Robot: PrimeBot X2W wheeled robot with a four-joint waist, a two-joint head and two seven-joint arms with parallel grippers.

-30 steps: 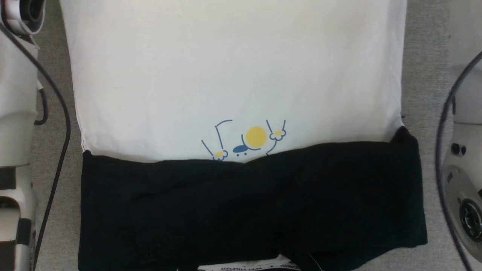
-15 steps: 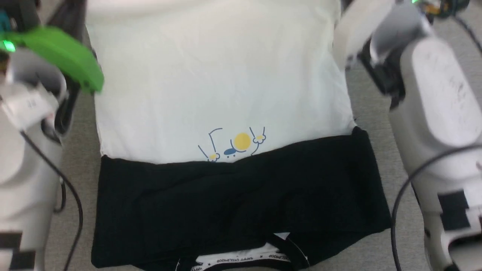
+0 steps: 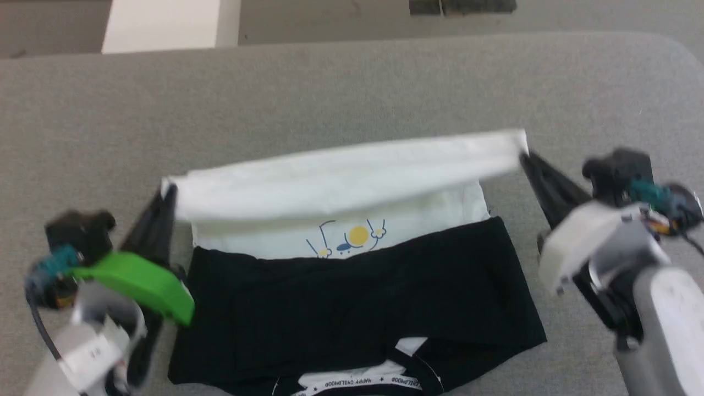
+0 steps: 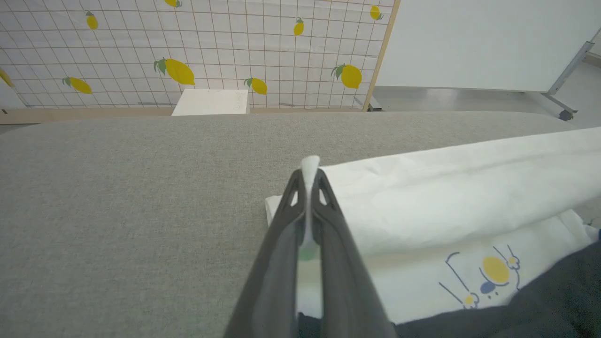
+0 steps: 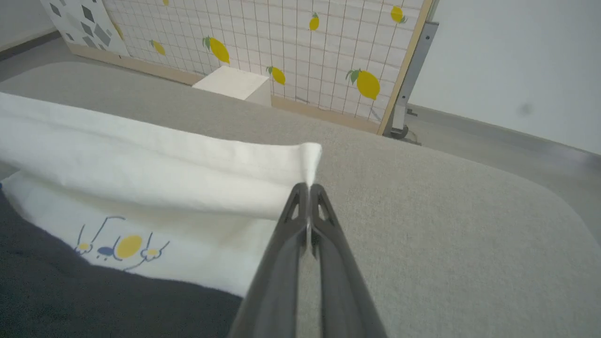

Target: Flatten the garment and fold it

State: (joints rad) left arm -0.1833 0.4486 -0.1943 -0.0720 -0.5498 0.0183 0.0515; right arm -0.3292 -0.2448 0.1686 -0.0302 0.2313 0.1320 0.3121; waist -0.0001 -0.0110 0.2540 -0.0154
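The garment [image 3: 352, 181] lies on the grey table, its black sleeves [image 3: 357, 297] folded across the near part and the lettered collar band [image 3: 357, 381] at the near edge. Its white hem edge is lifted and doubled back toward me, above the yellow-and-blue print [image 3: 352, 239]. My left gripper [image 3: 169, 193] is shut on the hem's left corner [image 4: 310, 166]. My right gripper [image 3: 525, 154] is shut on the hem's right corner [image 5: 311, 157]. The print also shows in the left wrist view [image 4: 488, 272] and the right wrist view [image 5: 123, 246].
The grey padded table [image 3: 352, 93] stretches beyond the garment, with a rounded far right corner. A white box [image 3: 165, 25] stands on the floor behind it, in front of a lemon-patterned grid screen [image 4: 211, 47]. A white panel on a stand [image 4: 493, 42] is at the back right.
The head camera has pulled back and tilted up. Both grippers now hold the hem corners, and the white hem has been lifted and carried back over the body toward the print.
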